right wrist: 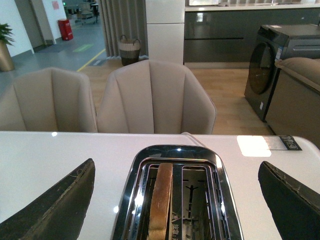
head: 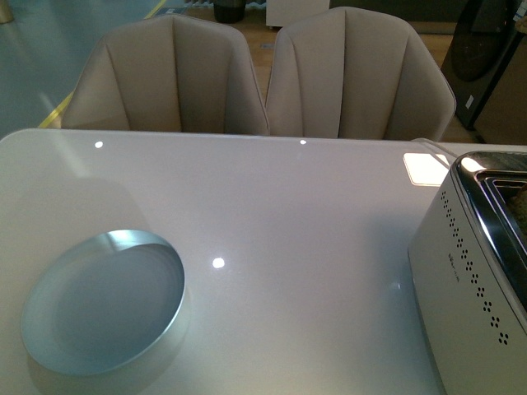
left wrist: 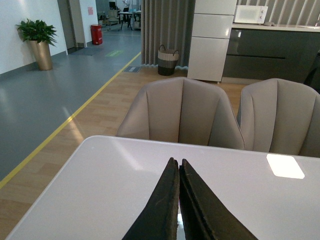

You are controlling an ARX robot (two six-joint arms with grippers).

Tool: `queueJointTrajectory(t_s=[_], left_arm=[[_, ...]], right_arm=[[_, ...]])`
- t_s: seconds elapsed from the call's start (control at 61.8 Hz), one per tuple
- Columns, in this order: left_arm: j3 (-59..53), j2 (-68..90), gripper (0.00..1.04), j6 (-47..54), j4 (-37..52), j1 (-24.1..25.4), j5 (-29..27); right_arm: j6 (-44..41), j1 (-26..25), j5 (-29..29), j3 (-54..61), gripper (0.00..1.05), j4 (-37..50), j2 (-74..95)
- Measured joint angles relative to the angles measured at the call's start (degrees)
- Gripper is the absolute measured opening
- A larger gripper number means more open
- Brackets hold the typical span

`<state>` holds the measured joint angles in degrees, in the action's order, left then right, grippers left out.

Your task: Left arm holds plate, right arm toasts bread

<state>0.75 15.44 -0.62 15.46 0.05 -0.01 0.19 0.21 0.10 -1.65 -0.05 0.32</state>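
Note:
The pale blue-white plate (head: 103,301) lies empty on the white table (head: 288,214) at the near left in the front view. The bread (right wrist: 161,200) stands on edge in one slot of the chrome-topped white toaster (right wrist: 177,195), which shows at the right edge of the front view (head: 473,271). My right gripper (right wrist: 177,200) is open, its black jaws wide apart on either side above the toaster top. My left gripper (left wrist: 178,165) is shut, jaws pressed together and empty, above the plate. Neither arm shows in the front view.
Two beige padded chairs (head: 263,74) stand behind the table's far edge. A bright patch of light (head: 424,168) lies on the table near the toaster. The toaster's second slot (right wrist: 195,200) is empty.

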Motion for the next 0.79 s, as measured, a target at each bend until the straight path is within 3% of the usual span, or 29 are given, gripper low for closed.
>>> queueJointTrajectory(t_s=[0.291, 0.372, 0.664, 0.793], left_arm=[[0.0, -5.3, 0.03, 0.0, -5.3, 0.0, 0.0], [0.0, -12.4, 0.03, 0.0, -14.2, 0.0, 0.0], [0.0, -15.1, 0.03, 0.0, -15.4, 0.0, 0.0], [0.0, -15.1, 0.27, 0.0, -15.4, 0.0, 0.0]], right_arm=[[0.0, 0.0, 0.0, 0.0, 0.96, 0.0, 0.0], [0.0, 0.0, 0.0, 0.0, 0.96, 0.0, 0.0], [0.0, 0.0, 0.0, 0.0, 0.96, 0.0, 0.0], [0.0, 0.0, 0.0, 0.0, 0.96, 0.0, 0.0]])
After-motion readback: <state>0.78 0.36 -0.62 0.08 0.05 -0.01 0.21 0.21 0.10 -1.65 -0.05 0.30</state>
